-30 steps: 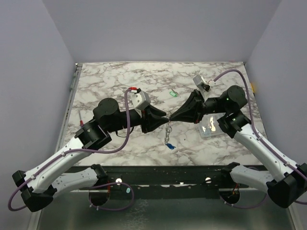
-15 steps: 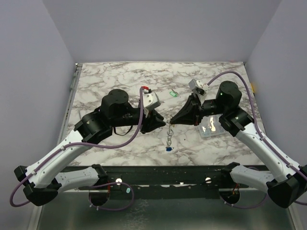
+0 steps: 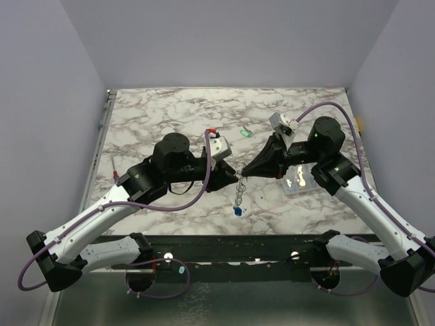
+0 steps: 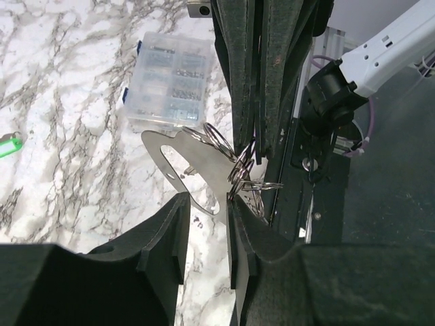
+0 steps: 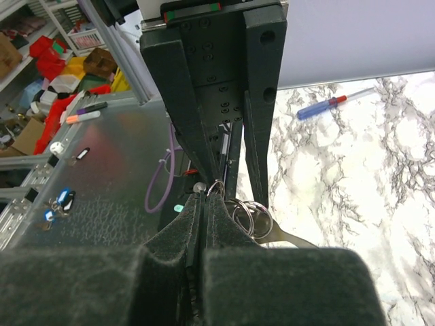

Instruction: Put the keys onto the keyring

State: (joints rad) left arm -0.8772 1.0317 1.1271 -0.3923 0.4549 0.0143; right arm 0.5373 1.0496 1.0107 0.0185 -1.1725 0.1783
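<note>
The keyring (image 3: 239,178) hangs above the table between both grippers; its fine chain carries a blue key (image 3: 237,211) at the bottom. My right gripper (image 3: 244,173) is shut on one of its rings (image 5: 216,187). In the right wrist view, more rings (image 5: 248,214) and a flat metal tab show beside my right gripper (image 5: 204,197). My left gripper (image 4: 207,204) is open, and the keyring's flat tab (image 4: 194,163) lies between its fingers, near the right one. A green key (image 3: 246,133) lies on the table behind; it also shows in the left wrist view (image 4: 8,146). No yellow key is in view.
A small clear plastic box (image 3: 297,178) sits under the right arm, also in the left wrist view (image 4: 166,81). A red-and-blue screwdriver (image 5: 333,103) lies at the table's left edge (image 3: 115,174). The marble table ends at a metal rail in front.
My left arm has swung its elbow right and turned its wrist while staying at the keyring. The chain and blue key shifted slightly left. My right arm moved a little.
</note>
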